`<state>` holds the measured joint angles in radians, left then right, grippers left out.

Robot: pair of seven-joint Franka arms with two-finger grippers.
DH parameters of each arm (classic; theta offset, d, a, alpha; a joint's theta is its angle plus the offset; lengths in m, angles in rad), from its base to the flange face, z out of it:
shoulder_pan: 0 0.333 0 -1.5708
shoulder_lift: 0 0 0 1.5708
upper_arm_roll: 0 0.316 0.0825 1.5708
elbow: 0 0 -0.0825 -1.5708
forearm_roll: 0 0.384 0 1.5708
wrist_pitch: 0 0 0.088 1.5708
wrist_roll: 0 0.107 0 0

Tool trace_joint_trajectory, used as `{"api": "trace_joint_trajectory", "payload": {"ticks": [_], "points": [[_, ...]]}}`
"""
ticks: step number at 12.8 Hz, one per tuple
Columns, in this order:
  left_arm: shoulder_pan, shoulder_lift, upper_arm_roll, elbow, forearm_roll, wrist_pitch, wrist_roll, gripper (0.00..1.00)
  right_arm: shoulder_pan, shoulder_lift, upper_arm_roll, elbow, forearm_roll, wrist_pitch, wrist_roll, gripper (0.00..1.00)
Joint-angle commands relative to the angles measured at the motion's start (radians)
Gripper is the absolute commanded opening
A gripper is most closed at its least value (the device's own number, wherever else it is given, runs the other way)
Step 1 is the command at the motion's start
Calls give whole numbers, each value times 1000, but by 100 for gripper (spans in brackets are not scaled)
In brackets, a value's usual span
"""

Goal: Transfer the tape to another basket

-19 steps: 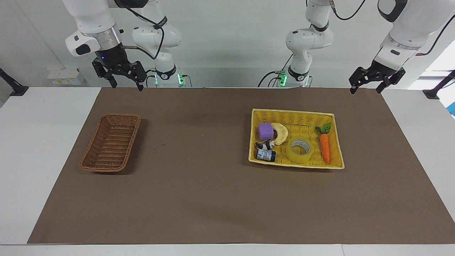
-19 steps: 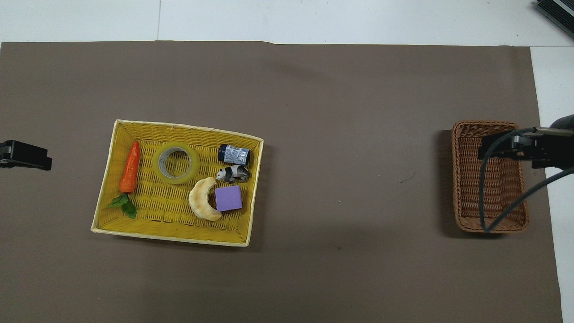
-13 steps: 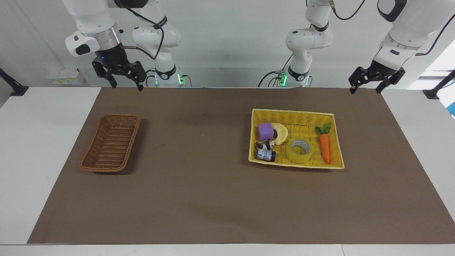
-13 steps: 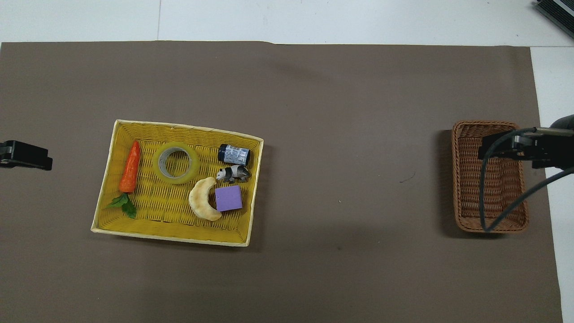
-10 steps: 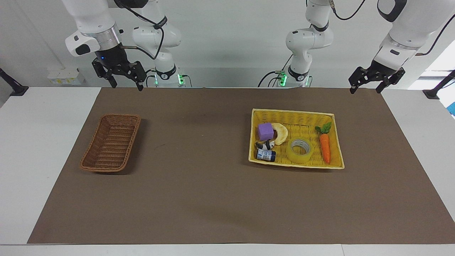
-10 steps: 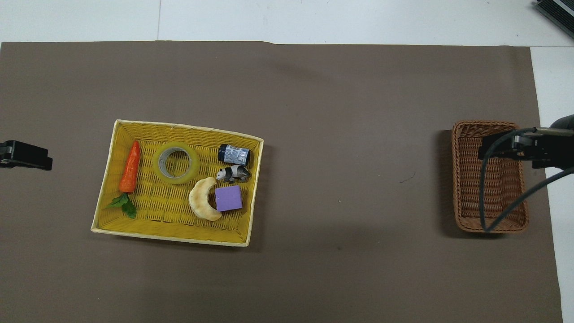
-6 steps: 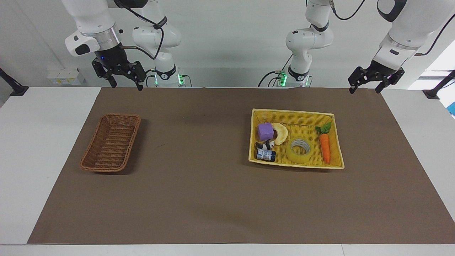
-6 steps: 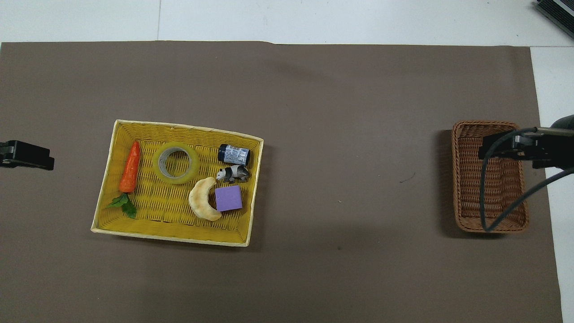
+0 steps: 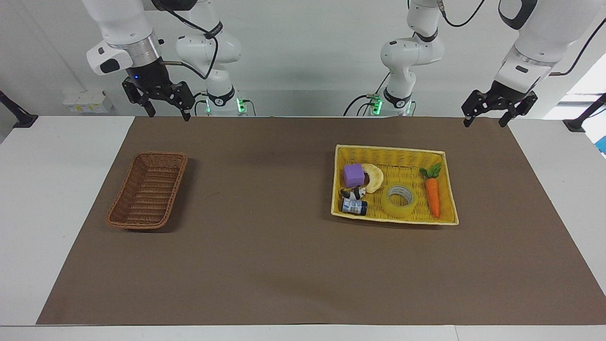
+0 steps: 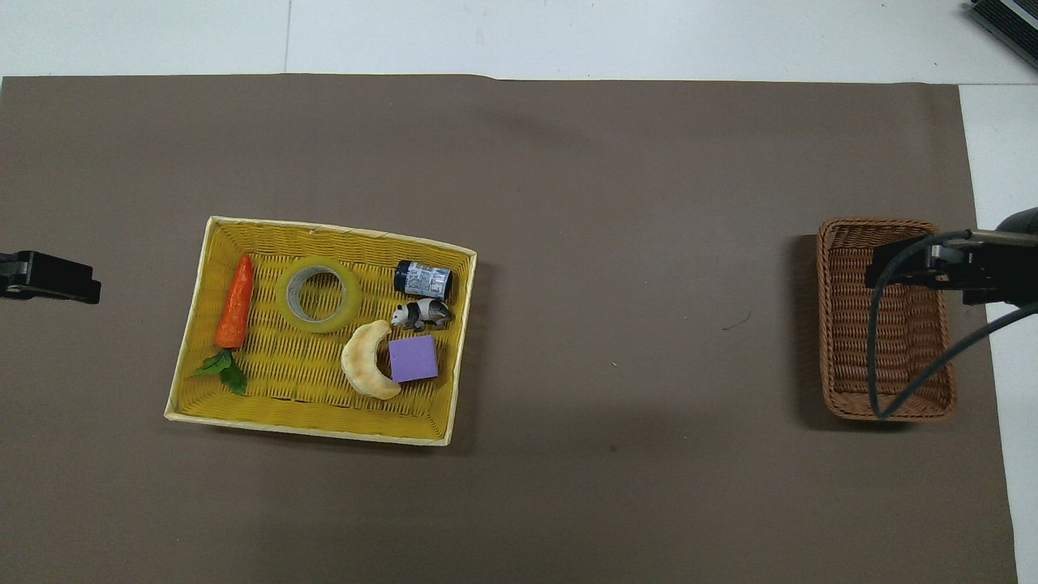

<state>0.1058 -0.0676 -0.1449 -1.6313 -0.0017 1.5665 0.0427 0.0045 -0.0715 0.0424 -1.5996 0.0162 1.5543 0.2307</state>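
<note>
Tape: the wide roll of translucent yellowish packing tape (image 9: 399, 200) lies flat in the bright yellow woven tray basket (image 9: 393, 152), between the orange toy carrot (image 9: 432, 196) and the small dark bottle (image 9: 354, 206).
Other tray contents: a purple foam cube (image 9: 353, 175), a pale crescent-shaped pastry (image 9: 374, 177) and a small panda figure (image 9: 354, 192).
Target basket: the narrow dark-brown woven wicker basket (image 9: 147, 189) sits toward the right arm's end of the brown-covered worktop (image 9: 265, 255), well apart from the tray.
Left gripper (image 9: 486, 121): raised over the worktop's edge at the left arm's end, jaws apart, holding nothing.
Right gripper (image 9: 169, 115): raised above the worktop, jaws apart, holding nothing.
</note>
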Motion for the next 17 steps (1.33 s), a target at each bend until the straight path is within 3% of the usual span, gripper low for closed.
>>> {"api": "trace_joint_trajectory", "payload": {"ticks": [1,8,14,17], "points": [[-38,-5,10,-35,-9,47,2,100,-12,-5,4,-11,10,18,6,100],[-123,72,11,-76,-9,188,-105,100,-12,-5,2,-11,10,16,-10,100],[-150,75,10,-315,-9,475,-119,100,-14,1,-3,1,10,13,-7,100],[-175,146,11,-370,-9,564,-122,100,-12,1,-3,1,10,13,-8,100]]}}
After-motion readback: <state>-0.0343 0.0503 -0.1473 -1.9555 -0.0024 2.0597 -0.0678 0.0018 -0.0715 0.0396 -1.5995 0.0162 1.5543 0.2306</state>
